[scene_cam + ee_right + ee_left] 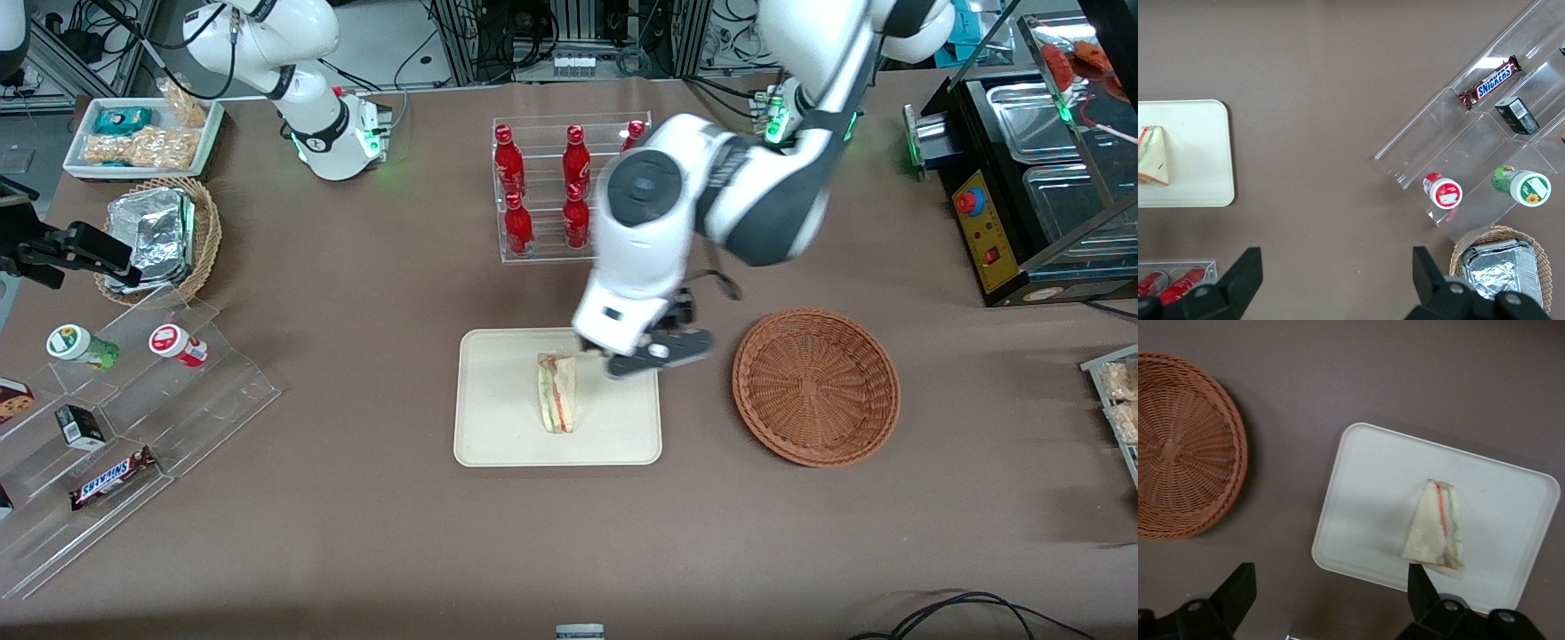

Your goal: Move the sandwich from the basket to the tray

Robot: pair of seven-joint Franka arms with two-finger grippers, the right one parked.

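Note:
The sandwich (556,392) (1435,525) (1153,157), a pale wedge with red and green filling, lies on the cream tray (498,418) (1371,500) (1198,147). Nothing lies in the reddish-brown woven basket (815,386) (1178,447), which sits beside the tray toward the working arm's end. My gripper (622,351) (1331,590) hangs above the tray's edge that lies farther from the front camera, raised clear of the sandwich. It is open and holds nothing between its fingers (1238,587).
A clear rack of red bottles (569,191) stands farther from the front camera than the tray. Clear stepped shelves with snacks (124,436), a tan basket of foil packs (160,236) and a white snack tray (142,133) lie toward the parked arm's end. A black appliance (1022,204) stands at the working arm's end.

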